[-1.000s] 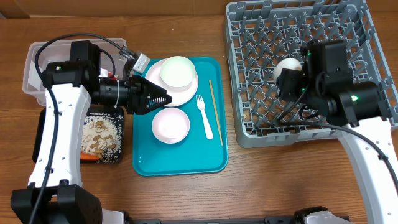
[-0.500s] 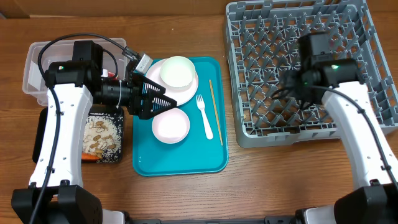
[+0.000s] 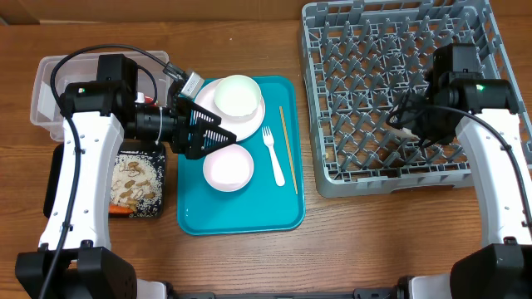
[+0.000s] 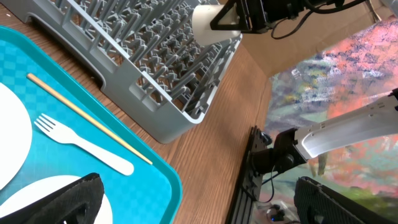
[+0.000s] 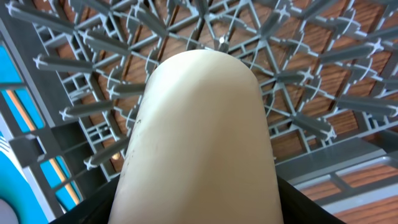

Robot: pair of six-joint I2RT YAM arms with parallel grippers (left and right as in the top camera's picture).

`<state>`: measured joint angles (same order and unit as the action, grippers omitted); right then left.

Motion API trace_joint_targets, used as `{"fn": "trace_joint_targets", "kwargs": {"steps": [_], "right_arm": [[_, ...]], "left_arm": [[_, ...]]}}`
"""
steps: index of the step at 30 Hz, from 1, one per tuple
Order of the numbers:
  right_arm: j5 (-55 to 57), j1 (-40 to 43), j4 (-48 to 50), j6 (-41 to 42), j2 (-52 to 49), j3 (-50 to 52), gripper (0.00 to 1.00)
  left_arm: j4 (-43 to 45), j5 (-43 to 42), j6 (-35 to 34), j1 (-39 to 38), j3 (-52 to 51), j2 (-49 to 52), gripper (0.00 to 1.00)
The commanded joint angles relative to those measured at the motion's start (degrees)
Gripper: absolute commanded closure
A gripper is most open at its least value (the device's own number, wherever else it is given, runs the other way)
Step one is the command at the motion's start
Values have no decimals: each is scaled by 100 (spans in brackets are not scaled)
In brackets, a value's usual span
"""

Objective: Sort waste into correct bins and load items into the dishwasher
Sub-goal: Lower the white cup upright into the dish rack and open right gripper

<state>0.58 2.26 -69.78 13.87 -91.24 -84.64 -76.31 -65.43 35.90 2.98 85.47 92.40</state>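
Seen from above, a wooden bench holds a teal tray at centre and a large grey dish rack to its right. The right claw hangs over the rack, pinching a small white cup above the pegs; the cup is not yet set down, and no dish appears to rest in the rack. The left claw is spread wide and empty at the tray's left edge, between a round plate carrying a bowl and a second bowl. A plastic fork and chopsticks also wait on the tray. Food scraps and a carrot lie in the black tray. The clear tub is mostly hidden. Waste looks largely sorted; loading has barely begun.
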Motion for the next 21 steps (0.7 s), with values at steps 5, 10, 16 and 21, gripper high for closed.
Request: {"fn": "trace_joint_targets", "kwargs": {"steps": [5,10,16,21], "right_arm": [[-74,7,68,-35,66,136,73],[-74,7,374,-31,66,490,73],[-74,7,411,-13,66,614,75],[-74,0,592,-13,66,914,75]], "left_arm": [[4,479,7,-55,-15,11,0],[4,737,4,-55,-15,11,0],[2,737,2,-55,-15,11,0],[2,737,-17,-55,-15,11,0]]}}
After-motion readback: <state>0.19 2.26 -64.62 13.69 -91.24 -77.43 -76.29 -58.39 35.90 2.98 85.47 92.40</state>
